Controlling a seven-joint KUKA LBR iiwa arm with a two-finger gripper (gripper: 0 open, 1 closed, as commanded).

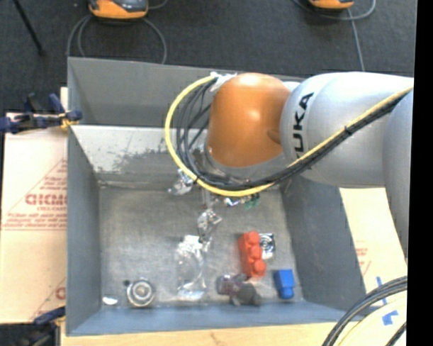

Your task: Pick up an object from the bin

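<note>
Clear wrap (191,249) — crumpled, just below fingers (209,221)

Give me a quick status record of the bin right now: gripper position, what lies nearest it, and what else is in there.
gripper: down over the middle of the bin floor, below the orange wrist cover
nearest thing: clear crumpled plastic piece, just on the near-wall side of the gripper
right group: red block, blue block, dark grey-purple thing
near-left corner: round metal thing
grasp: cannot tell from this view
</note>
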